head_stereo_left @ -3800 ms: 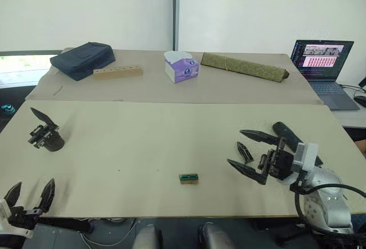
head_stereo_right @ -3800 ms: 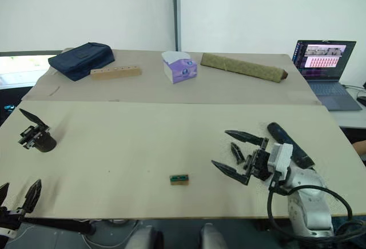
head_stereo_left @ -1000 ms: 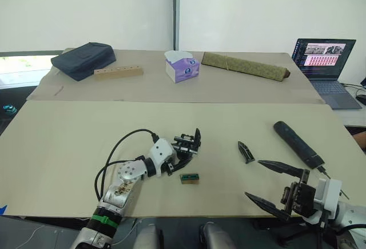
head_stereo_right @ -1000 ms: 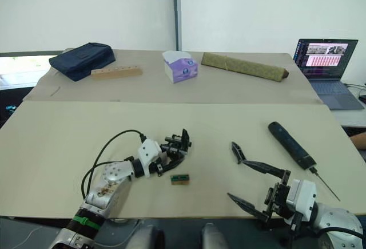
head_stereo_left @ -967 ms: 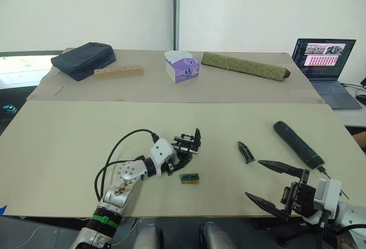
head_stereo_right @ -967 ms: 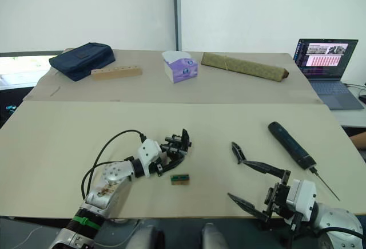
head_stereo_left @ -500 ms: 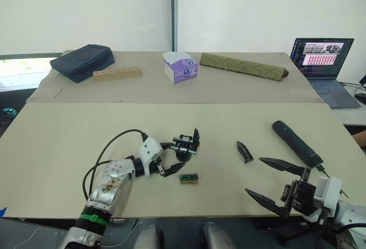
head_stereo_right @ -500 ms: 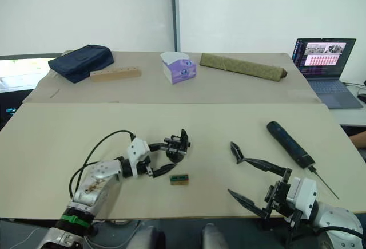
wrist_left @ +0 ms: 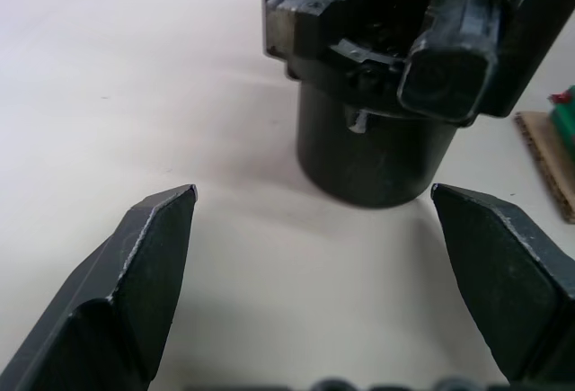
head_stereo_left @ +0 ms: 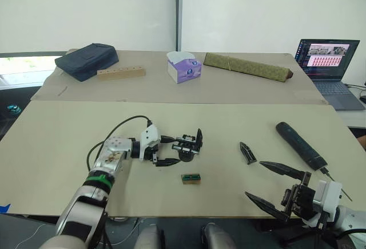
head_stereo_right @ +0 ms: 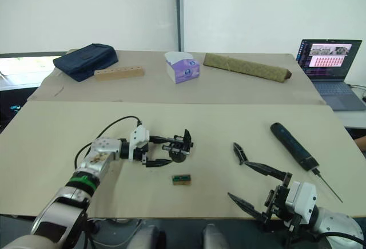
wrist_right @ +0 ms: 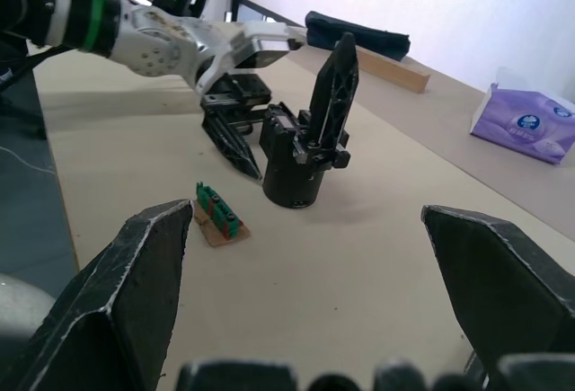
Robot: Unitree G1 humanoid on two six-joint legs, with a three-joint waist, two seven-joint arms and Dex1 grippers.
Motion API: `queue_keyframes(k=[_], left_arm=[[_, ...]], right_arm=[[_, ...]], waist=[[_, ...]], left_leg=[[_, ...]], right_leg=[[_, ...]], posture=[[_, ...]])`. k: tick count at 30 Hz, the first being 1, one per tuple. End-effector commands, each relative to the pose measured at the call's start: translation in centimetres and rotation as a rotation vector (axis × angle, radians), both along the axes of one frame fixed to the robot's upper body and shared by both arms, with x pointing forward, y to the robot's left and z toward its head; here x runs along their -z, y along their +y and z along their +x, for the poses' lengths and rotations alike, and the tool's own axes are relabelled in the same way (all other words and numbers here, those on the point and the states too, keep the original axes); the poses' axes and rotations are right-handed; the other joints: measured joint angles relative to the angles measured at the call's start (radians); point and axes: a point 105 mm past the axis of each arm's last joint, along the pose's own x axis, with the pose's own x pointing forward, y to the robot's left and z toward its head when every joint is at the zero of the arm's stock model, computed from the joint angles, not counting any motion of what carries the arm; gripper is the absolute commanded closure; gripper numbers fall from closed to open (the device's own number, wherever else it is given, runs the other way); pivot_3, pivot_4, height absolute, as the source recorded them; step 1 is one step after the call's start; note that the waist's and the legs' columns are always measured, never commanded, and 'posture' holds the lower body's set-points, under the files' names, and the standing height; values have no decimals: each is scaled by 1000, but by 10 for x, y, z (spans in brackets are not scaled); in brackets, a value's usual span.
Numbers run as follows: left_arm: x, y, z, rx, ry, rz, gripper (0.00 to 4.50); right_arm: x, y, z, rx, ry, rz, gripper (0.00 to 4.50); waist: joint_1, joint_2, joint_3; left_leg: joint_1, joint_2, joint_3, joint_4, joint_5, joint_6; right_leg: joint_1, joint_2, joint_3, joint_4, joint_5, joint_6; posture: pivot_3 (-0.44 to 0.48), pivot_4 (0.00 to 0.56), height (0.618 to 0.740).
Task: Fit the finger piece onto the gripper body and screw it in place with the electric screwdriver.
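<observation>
Reaching across the beige desk point(head_stereo_left: 68, 146), my left gripper point(head_stereo_left: 169, 151) has its jaws apart, flanking the squat black cylindrical gripper body point(head_stereo_left: 187, 148) without touching it. Right of it lie the small black tapered finger piece point(head_stereo_left: 247, 152) and long matte-black electric screwdriver point(head_stereo_left: 299, 146). My right gripper point(head_stereo_left: 274, 187) hangs spread, empty. No legible labels.

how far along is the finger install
Early. Done: the gripper body stands mid-table, with the left gripper open beside it, fingers apart from it in the left wrist view. In hand: nothing; the right gripper is open too. Left: the finger piece lies loose on the table, and the screwdriver lies untouched on the right; fitting and screwing remain.
</observation>
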Motion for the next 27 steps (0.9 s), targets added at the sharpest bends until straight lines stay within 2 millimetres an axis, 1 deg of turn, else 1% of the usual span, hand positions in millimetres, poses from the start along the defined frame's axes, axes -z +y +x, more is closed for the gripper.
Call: queue_keyframes(k=[1, 6, 9, 12, 14, 15, 17, 21, 24, 26, 27], left_arm=[[-6, -11, -3, 102, -6, -19, 87], [-2, -24, -3, 137, -3, -34, 87], [-2, -27, -1, 137, -13, -27, 87], [-3, -28, -2, 139, -36, -54, 884], [-3, -28, -5, 156, -41, -67, 1902], [-2, -27, -6, 151, -57, -73, 2186], [-5, -25, -2, 92, -70, -112, 2189], [-13, -12, 5, -102, -142, -157, 2189], [-20, -2, -1, -274, -192, -187, 2189], [-14, 2, -8, -363, -199, -168, 2189], [-12, 2, -12, -399, -175, -176, 2189]], right_arm=[[-11, -4, -6, 19, -52, -27, 0], [-10, -4, -12, 41, -50, -27, 0], [-8, -3, -15, 48, -47, -28, 0], [-7, -4, -16, 57, -44, -30, 0], [-7, -5, -16, 62, -44, -32, 0], [-6, -6, -16, 63, -45, -33, 0], [-6, -7, -15, 66, -46, -34, 0], [-5, -7, -13, 67, -47, -32, 0], [-3, -6, -11, 61, -46, -30, 0], [-3, -6, -8, 57, -49, -26, 0], [-3, -5, -6, 54, -52, -25, 0]], waist=[[0, 0, 0], [1, 0, 0], [0, -1, 0], [0, -1, 0], [0, -1, 0], [0, -1, 0], [-1, 0, 0], [-5, 0, 0], [-14, 0, 0], [-14, 0, 0], [-14, 0, 0]], left_leg=[[0, 0, 0, 0, 0, 0], [0, 0, -1, 0, 0, 0], [0, 0, -1, 1, 0, 0], [0, 0, -1, 1, 0, 0], [-1, 0, -1, 1, 0, 0], [-1, 0, -1, 1, 0, 0], [-1, 0, -1, 1, 0, 0], [0, 1, -1, 1, 0, 0], [1, 2, -1, 0, 0, 0], [1, 3, -2, 0, 0, 0], [1, 3, -2, 0, 0, 0]], right_leg=[[0, 0, 0, 0, 0, 0], [0, 0, 0, 0, 0, 0], [0, 0, 0, 0, 0, 0], [0, 0, 0, 0, 0, 0], [0, 0, 0, 0, 0, 0], [0, 0, 0, 0, 0, 0], [0, 0, 0, 0, 0, 0], [0, 0, 0, 1, 0, 0], [0, 0, 0, 2, 0, 0], [0, 0, 0, 2, 0, 0], [0, 1, 0, 2, 0, 0]], posture=[[0, 150, 740], [0, 150, 740], [0, 150, 740], [0, 150, 740], [0, 150, 740], [0, 150, 740], [0, 150, 740], [0, 150, 740], [0, 150, 740], [0, 150, 740], [0, 150, 740]])
